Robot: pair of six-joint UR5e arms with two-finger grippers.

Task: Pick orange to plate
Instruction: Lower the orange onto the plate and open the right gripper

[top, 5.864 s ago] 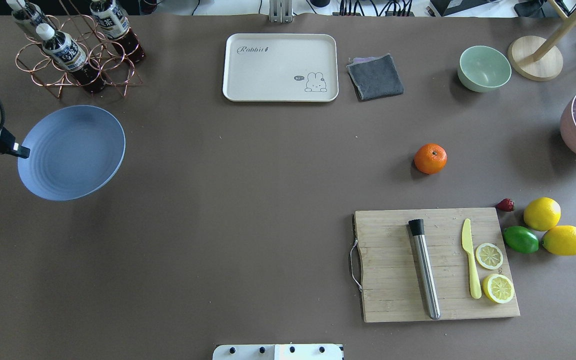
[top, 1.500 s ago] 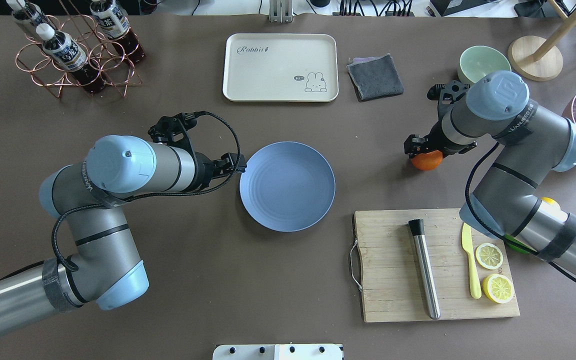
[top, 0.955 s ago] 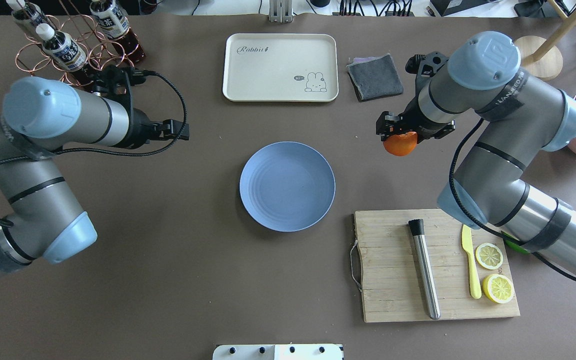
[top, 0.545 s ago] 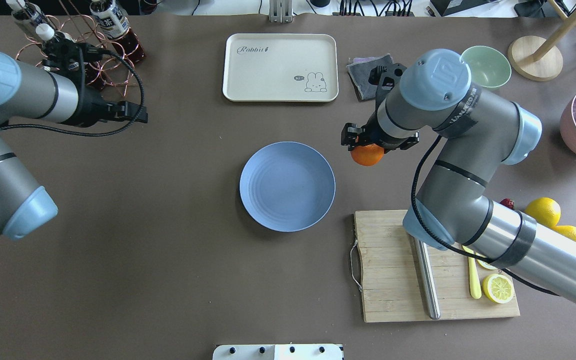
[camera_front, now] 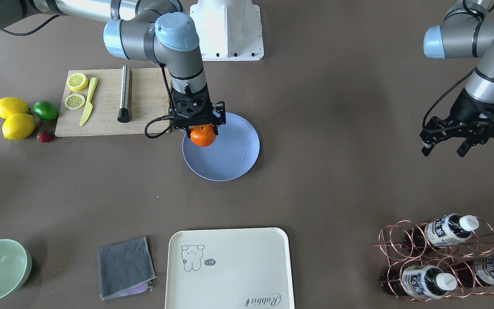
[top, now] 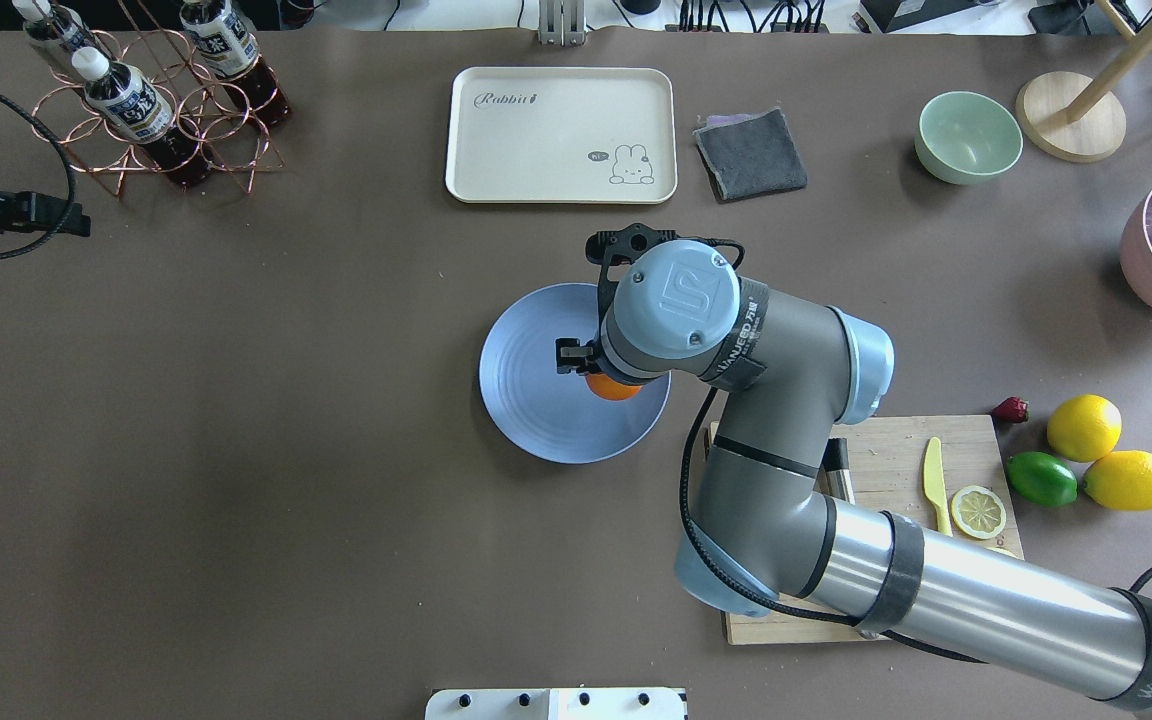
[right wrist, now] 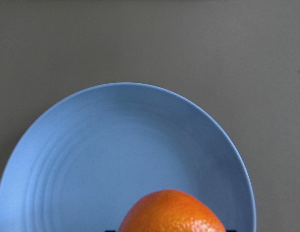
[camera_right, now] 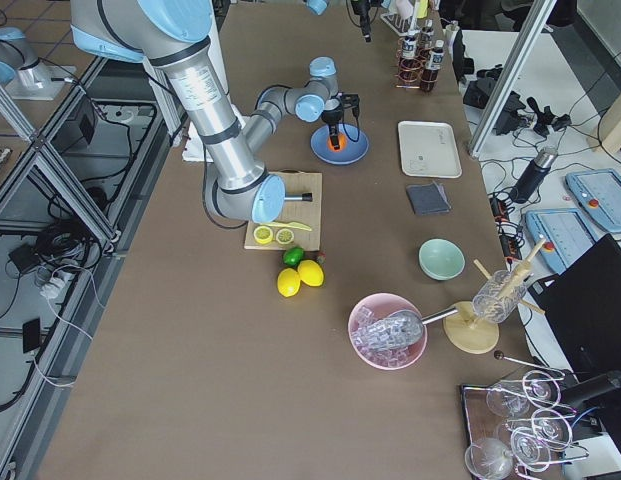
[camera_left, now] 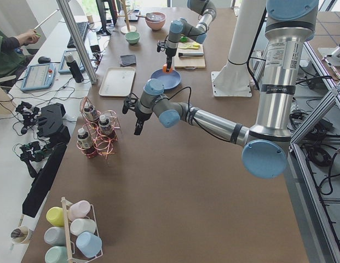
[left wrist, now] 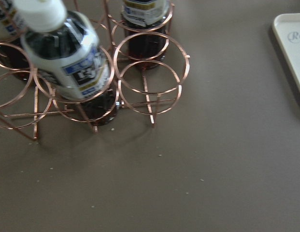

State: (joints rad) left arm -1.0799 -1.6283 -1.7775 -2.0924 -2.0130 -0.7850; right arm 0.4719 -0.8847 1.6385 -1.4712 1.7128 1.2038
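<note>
The orange (camera_front: 203, 135) hangs just above the light blue plate (camera_front: 230, 159), over the part nearest the robot, and my right gripper (camera_front: 203, 128) is shut on it from above. From overhead the right wrist hides most of the orange (top: 612, 389) over the plate (top: 534, 400). The right wrist view has the orange (right wrist: 173, 212) at the bottom edge with the plate (right wrist: 116, 154) spread above it in the frame. My left gripper (camera_front: 443, 149) hovers open and empty far off near the bottle rack.
A cutting board (top: 886, 440) with a muddler, a yellow knife and lemon slices lies right of the plate. Beyond it are lemons (top: 1084, 427) and a lime (top: 1041, 479). Cream tray (top: 561, 134), grey cloth (top: 751, 153), green bowl (top: 968, 137) and copper bottle rack (top: 151, 110) line the far side.
My right gripper has carried the orange leftward from beside the plate to over it. The left arm has drawn back further toward the table's left edge.
</note>
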